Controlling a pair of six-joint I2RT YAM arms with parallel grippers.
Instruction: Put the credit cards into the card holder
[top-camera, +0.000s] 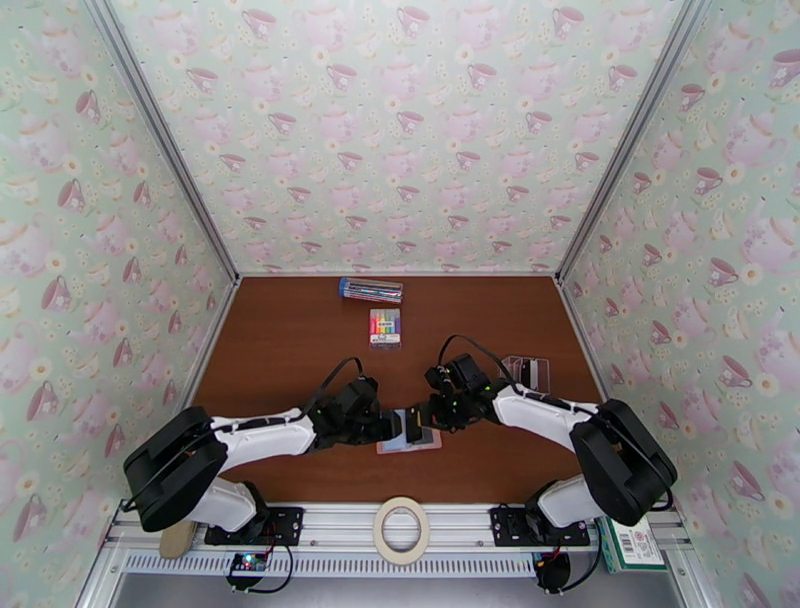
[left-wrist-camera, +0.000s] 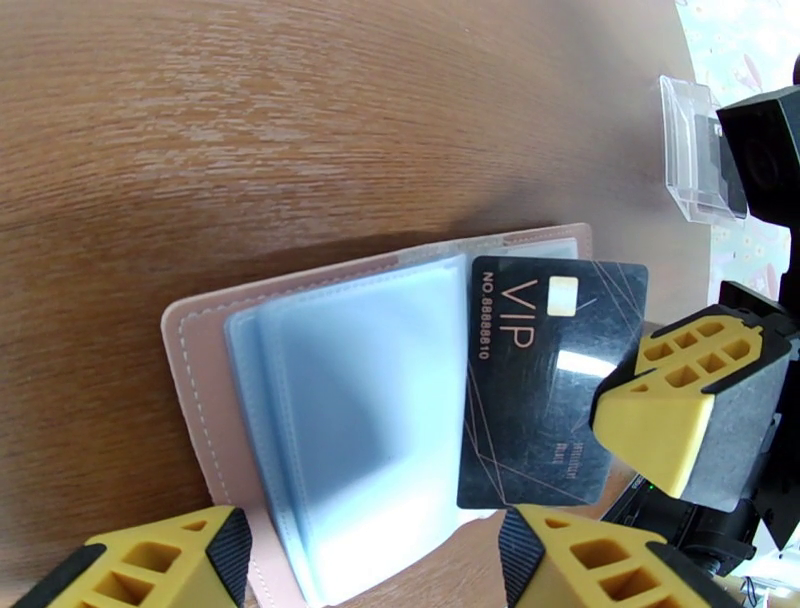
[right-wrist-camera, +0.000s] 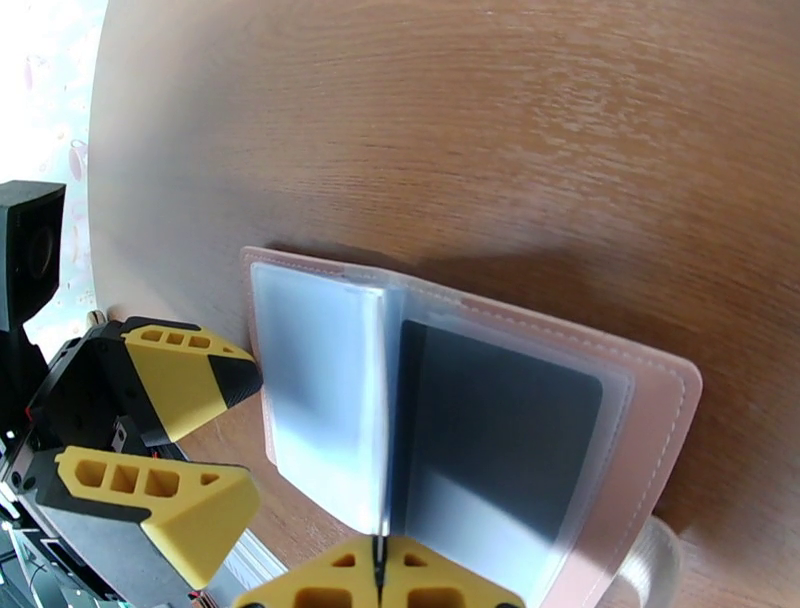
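The pink card holder (top-camera: 386, 447) (left-wrist-camera: 195, 400) (right-wrist-camera: 660, 440) lies open on the brown table between my two grippers, its clear pockets fanned up. My right gripper (top-camera: 432, 415) (left-wrist-camera: 600, 440) (right-wrist-camera: 378, 560) is shut on a dark "VIP" credit card (left-wrist-camera: 540, 400), pinching it near one corner. The card stands tilted at the holder's fold, its left edge against the pockets. It runs edge-on (right-wrist-camera: 382, 420) from my right fingertips. My left gripper (top-camera: 392, 428) (left-wrist-camera: 375, 530) (right-wrist-camera: 248, 435) is open, its fingers straddling the holder's near-left side. More credit cards stand in a clear stand (top-camera: 527, 372) (left-wrist-camera: 695, 150).
A pack of rainbow markers (top-camera: 385, 326) and a clear pen box with blue ends (top-camera: 371, 290) lie at the back middle. A tape roll (top-camera: 401, 530) rests on the front rail. Papered walls close in the table on three sides.
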